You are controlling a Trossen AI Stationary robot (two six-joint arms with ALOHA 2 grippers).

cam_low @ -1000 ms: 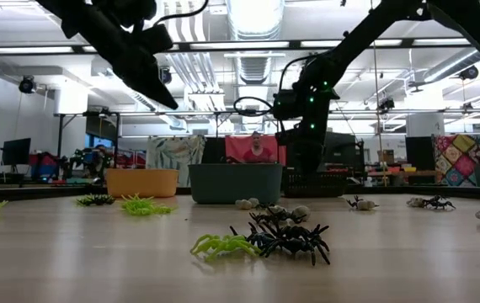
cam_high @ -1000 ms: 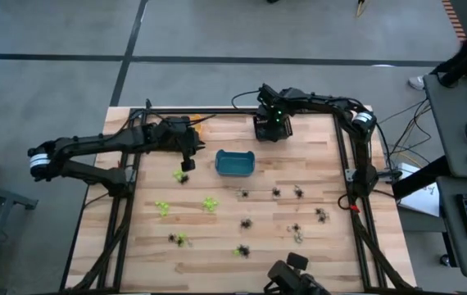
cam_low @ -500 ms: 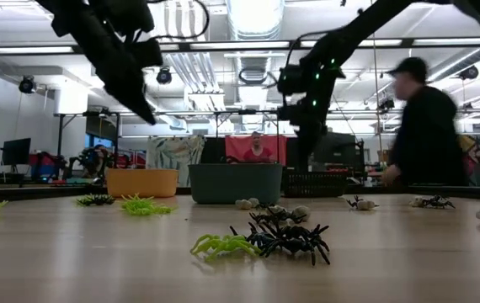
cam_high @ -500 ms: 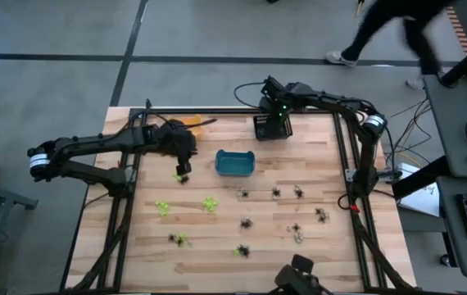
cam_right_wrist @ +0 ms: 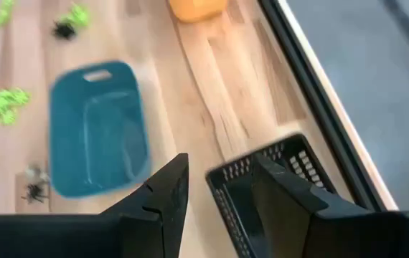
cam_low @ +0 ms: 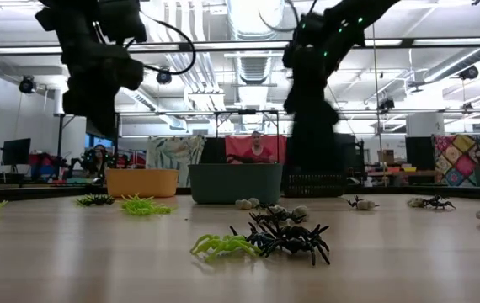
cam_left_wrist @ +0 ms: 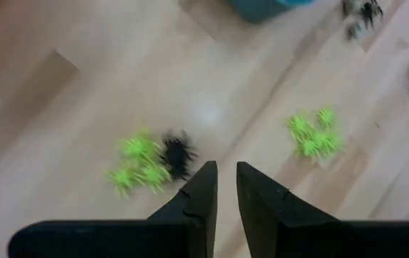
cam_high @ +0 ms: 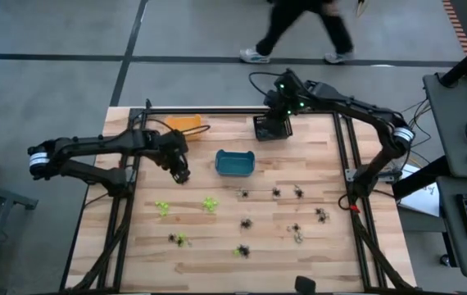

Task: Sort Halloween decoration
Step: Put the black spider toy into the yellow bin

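Since a second ago my right arm has lifted up out of the black bin [cam_high: 270, 127], and my left arm [cam_high: 181, 177] has drawn in over the green-and-black cluster near the left edge. My right pincer [cam_right_wrist: 215, 188] hangs above that bin's rim, fingers apart and holding nothing. My left pincer [cam_left_wrist: 226, 188] hovers just over the cluster [cam_left_wrist: 151, 159], fingers nearly shut and empty. The other spiders [cam_high: 246, 223] lie scattered across the middle and near half of the surface, none yet visible in the teal bin [cam_high: 234, 163]. I judge this the approach to a pick: next I must spread the left fingers, drop onto one spider and close.
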